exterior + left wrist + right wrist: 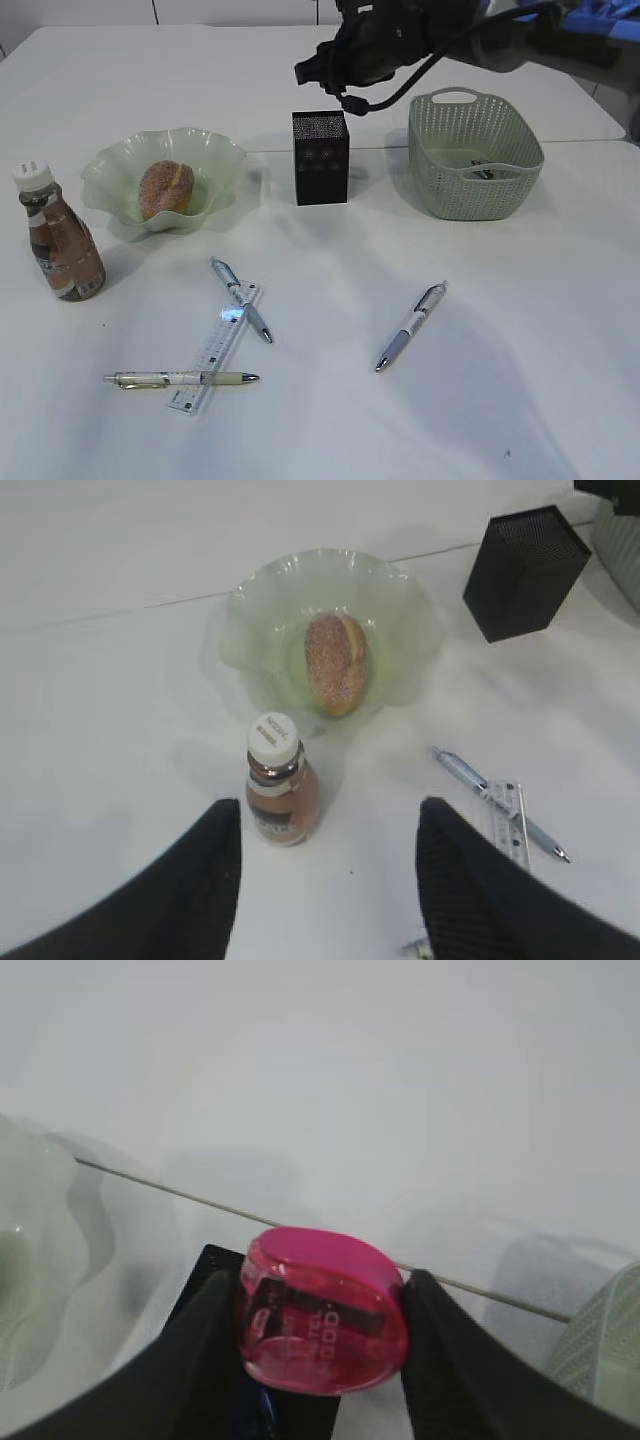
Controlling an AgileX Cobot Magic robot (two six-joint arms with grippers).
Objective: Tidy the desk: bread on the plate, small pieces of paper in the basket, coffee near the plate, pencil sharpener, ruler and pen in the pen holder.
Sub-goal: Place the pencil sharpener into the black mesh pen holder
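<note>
My right gripper (322,1285) is shut on a pink translucent pencil sharpener (322,1320), held just above the black mesh pen holder (212,1258). From the exterior view that gripper (318,70) hovers over the pen holder (320,158). The bread (166,188) lies in the ruffled green plate (215,150), with the coffee (60,240) standing to its left. A clear ruler (215,350) lies under two pens (241,300) (180,378); a third pen (411,326) lies apart. My left gripper (330,820) hangs open above the desk near the coffee (283,780).
The green basket (475,150) stands right of the pen holder, with a few small scraps on its floor. A seam crosses the desk (330,420) behind the plate and holder. The left arm is outside the exterior view.
</note>
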